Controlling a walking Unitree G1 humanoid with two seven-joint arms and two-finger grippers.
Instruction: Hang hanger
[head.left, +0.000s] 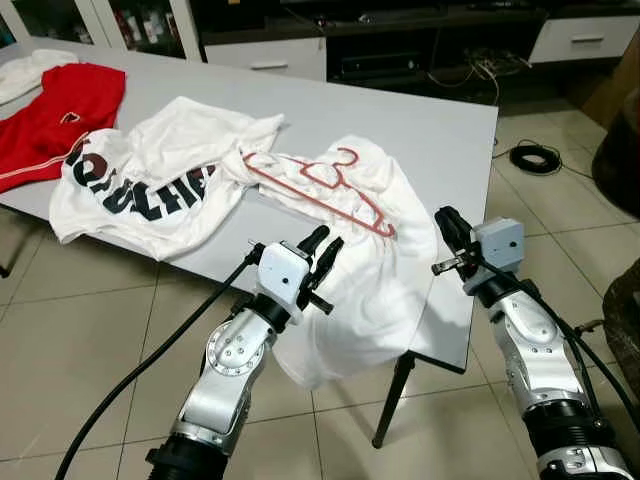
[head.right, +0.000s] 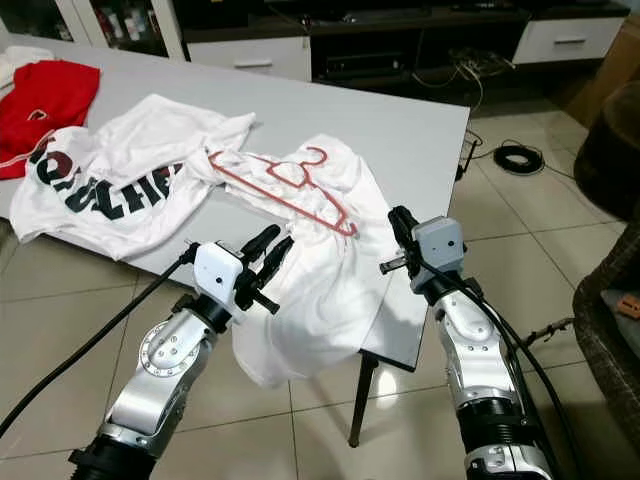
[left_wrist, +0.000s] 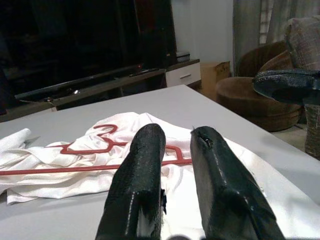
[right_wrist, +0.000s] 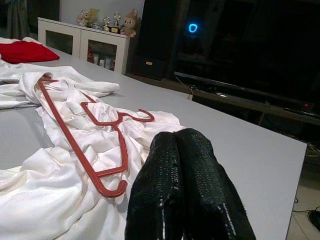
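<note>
In the left eye view a grey table (head.left: 440, 140) stands on a tiled floor. A red hanger (head.left: 330, 187) lies flat on a plain white shirt (head.left: 370, 260) near the table's near right corner, and that shirt droops over the near edge. To the left lies a white shirt with black letters (head.left: 140, 180), and further left a red garment (head.left: 55, 115). The left gripper (head.left: 322, 255) hovers just off the near edge, in front of the drooping shirt, its fingers a little apart and gripping nothing. The right gripper (head.left: 447, 228) is over the table's near right corner, to the right of the hanger.

The right eye view shows the same layout, with a dark cabinet (head.right: 400, 50) beyond the table and a coiled cable (head.right: 518, 157) on the floor at far right.

In the left wrist view the two black fingers (left_wrist: 142, 185) stand slightly parted with a narrow gap between them, and the hanger lies on the shirt beyond them.

In the right wrist view the fingers (right_wrist: 165, 200) are pressed together, clenched on nothing, and the hanger lies just beyond and to one side, its hook on the cloth.
</note>
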